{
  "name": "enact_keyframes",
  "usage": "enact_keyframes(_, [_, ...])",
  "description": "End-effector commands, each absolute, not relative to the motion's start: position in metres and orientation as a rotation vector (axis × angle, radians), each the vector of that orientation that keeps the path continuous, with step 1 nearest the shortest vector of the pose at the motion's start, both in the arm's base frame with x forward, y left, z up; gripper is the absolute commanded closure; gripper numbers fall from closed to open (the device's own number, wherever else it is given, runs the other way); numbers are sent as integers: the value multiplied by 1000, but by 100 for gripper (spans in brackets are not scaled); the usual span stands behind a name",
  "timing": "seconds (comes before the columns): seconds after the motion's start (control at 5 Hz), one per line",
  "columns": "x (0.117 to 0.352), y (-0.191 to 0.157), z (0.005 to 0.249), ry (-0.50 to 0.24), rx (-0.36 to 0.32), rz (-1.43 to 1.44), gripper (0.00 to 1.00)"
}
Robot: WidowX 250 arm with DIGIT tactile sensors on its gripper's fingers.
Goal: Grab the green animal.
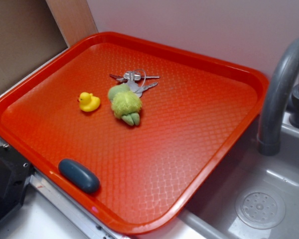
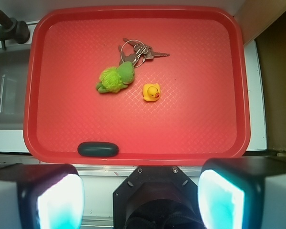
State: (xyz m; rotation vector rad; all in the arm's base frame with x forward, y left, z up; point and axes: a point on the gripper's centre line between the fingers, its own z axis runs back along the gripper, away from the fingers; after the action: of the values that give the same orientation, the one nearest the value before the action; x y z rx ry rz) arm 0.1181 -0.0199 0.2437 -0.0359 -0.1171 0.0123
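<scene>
Lying mid-tray (image 2: 133,148), the green animal (image 2: 115,78) has keys (image 2: 140,51) at its 1 o'clock, the yellow duck (image 2: 151,92) at 4, an oval blue-grey object (image 2: 98,149) at 6; the gripper (image 2: 139,195) hangs spread, well apart.

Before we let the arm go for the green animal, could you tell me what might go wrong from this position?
1. The green animal has a key ring with keys attached, which could snag or weigh down a lift.
2. The yellow duck sits close beside it, so a wide claw approach might bump or catch the duck instead.
3. The plush is soft and rounded; a shallow pinch might slip off.
</scene>
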Motion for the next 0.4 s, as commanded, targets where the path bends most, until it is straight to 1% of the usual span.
enact_keyframes(0.0, [118, -20, 244, -117, -36, 12, 0])
enact_keyframes(0.2, [128, -31, 233, -134, -28, 262, 0])
